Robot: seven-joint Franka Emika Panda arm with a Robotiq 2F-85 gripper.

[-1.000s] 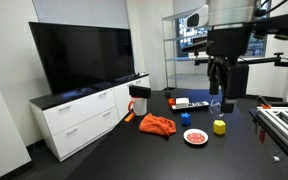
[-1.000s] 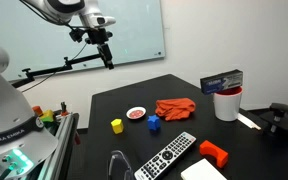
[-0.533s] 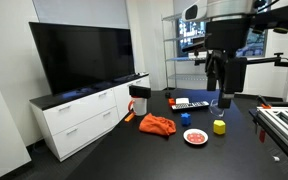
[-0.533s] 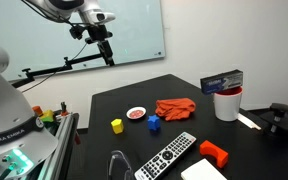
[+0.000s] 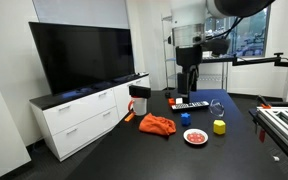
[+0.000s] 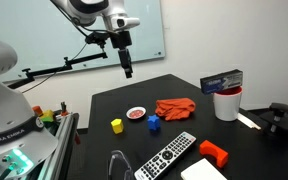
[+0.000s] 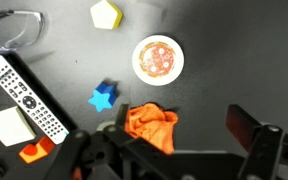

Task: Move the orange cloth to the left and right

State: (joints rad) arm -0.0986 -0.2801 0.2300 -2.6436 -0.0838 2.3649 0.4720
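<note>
The claw point(image 6: 127, 71) hangs high in the air above the black table point(image 6: 184, 85), well apart from everything on it; in the wrist view its two fingers point(image 7: 262, 150) stand wide apart with nothing between them, so it is released and empty. The orange cloth point(image 6: 175, 107) lies crumpled on the table just beside the small white plate point(image 6: 136, 114) with a red pattern, apart from the claw, and in the wrist view the cloth point(image 7: 151, 126) sits just below the plate point(image 7: 158, 58) at the lower edge of the picture. A blue block point(image 6: 154, 124) rests near the plate, close to the cloth's edge, and a yellow block point(image 6: 116, 126) sits on the plate's other side, a little apart from it. A remote control point(image 6: 171, 154) lies farther from the plate, toward the near table edge in an exterior view, with clear safety glasses point(image 6: 119, 165) beside it. A white cup point(image 6: 226, 103) stands beyond the cloth as seen from the plate. In an exterior view the cloth point(image 5: 157, 125) lies near the plate point(image 5: 195, 136), with a large television point(image 5: 82, 58) on a white cabinet point(image 5: 79, 118) behind.
</note>
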